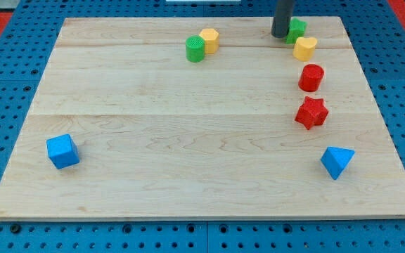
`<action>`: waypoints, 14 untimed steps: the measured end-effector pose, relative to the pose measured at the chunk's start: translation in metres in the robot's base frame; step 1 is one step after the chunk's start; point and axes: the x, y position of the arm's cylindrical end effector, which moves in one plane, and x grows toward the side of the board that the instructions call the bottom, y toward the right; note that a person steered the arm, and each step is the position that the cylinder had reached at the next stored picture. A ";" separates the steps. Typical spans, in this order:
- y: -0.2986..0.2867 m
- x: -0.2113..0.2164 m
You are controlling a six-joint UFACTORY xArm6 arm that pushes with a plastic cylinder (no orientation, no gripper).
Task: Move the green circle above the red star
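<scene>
Standing upright at the board's far right, your rod is putting my tip [280, 35] against a green block [297, 29], with nothing clamped. Your green circle [195, 49] is sitting far left of it, touching a yellow block [209, 39], well apart from the red star [311, 112] near the wooden board's [188, 154] right edge.

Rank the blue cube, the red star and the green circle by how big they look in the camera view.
1. blue cube and red star: look alike.
2. green circle: smallest, though farther up the board.
</scene>
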 end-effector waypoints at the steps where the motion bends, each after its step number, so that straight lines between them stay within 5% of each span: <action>1: 0.000 -0.003; 6: -0.219 -0.044; 8: -0.225 0.037; 14: -0.161 0.053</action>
